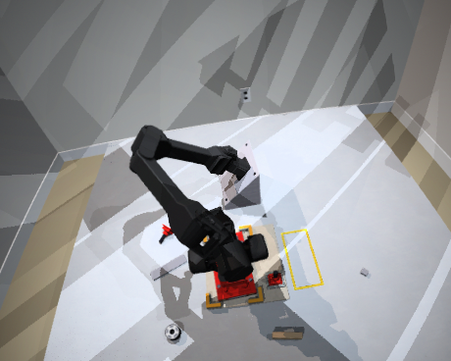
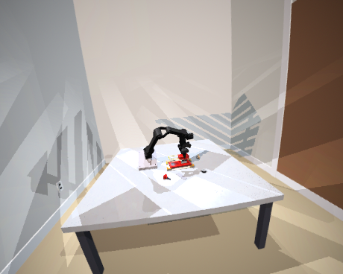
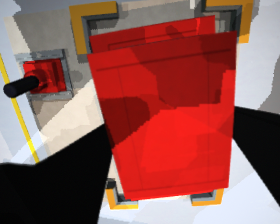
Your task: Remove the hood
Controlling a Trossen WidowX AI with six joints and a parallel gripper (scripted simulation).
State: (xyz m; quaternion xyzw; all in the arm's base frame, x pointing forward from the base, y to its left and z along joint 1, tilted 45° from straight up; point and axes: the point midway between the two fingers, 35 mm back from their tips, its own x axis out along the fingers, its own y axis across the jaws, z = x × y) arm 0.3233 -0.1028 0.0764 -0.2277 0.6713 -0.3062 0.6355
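Observation:
The hood (image 3: 166, 150) (image 2: 183, 156) is a flat red panel. It is raised above the red toy car (image 1: 236, 290) (image 2: 177, 164), apart from it in the exterior view. The car's edge shows past the hood at the top of the wrist view. My gripper (image 3: 167, 121) is shut on the hood, one black finger at each long side. In the top view the arm hides the fingers and hood. The marked area, a yellow outline (image 1: 315, 256) (image 3: 25, 127), lies right of the car's board in the top view, with nothing inside it.
A red piece with a black stem (image 1: 275, 279) (image 3: 43, 77) stands on the board between car and outline. Orange corner brackets (image 1: 257, 296) surround the car. Around lie another red-black piece (image 1: 167, 230), a grey bar (image 1: 169, 268), a silver wheel (image 1: 173, 332), a wooden block (image 1: 287, 335) and a small cube (image 1: 365, 272).

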